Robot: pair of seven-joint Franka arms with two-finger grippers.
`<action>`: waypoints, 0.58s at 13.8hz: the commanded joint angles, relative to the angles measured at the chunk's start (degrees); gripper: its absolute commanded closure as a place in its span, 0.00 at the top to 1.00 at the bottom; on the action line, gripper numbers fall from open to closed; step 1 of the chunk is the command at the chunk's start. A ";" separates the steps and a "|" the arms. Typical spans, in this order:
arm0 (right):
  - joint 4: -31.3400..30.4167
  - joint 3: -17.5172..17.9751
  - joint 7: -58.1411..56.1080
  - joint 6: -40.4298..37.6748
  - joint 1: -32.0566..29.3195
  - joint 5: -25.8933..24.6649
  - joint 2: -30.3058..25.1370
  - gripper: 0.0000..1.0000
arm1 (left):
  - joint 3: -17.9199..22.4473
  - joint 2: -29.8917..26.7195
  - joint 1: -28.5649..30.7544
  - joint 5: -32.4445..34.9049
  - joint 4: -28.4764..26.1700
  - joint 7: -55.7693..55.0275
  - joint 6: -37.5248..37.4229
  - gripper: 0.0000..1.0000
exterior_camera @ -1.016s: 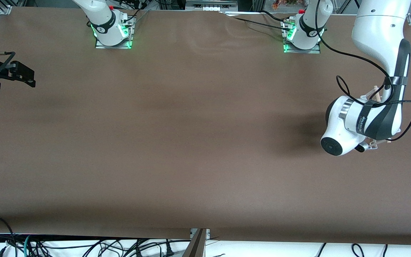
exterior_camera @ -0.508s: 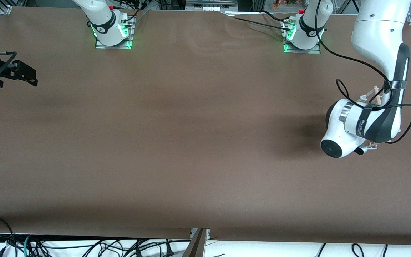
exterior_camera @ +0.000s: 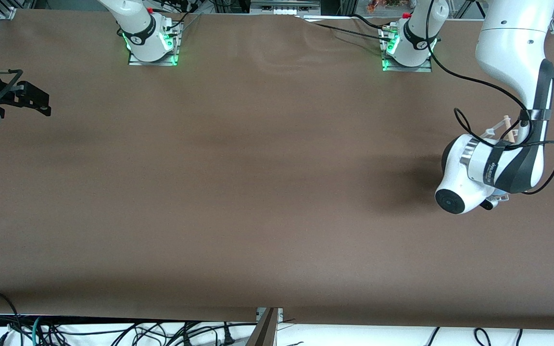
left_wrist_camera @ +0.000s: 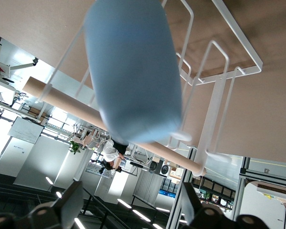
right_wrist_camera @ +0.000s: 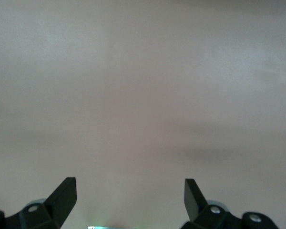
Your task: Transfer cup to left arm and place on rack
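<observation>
While arm hides rack (exterior_camera: 497,129), cup (left_wrist_camera: 133,71) blurred, jaws apart

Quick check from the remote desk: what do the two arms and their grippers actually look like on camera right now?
The left arm is white with black joint covers, a silver wrist ring and a looping black cable. The left gripper and right gripper both have black, wedge-shaped fingers. The right arm is white, with a black band and green lights at its base.
</observation>
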 commanded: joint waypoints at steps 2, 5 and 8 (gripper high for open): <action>0.12 0.11 0.41 -0.88 -0.19 0.97 -0.64 1.00 | -0.22 0.87 0.25 0.21 3.86 0.60 -0.58 1.00; 0.12 0.11 0.41 -0.88 -0.19 0.97 -0.64 1.00 | -0.22 -0.26 0.25 -7.92 7.98 0.51 -0.85 1.00; 0.12 0.11 0.58 -0.80 -0.19 0.97 -0.64 1.00 | -0.57 -5.52 0.17 -23.81 10.46 -1.15 -0.94 1.00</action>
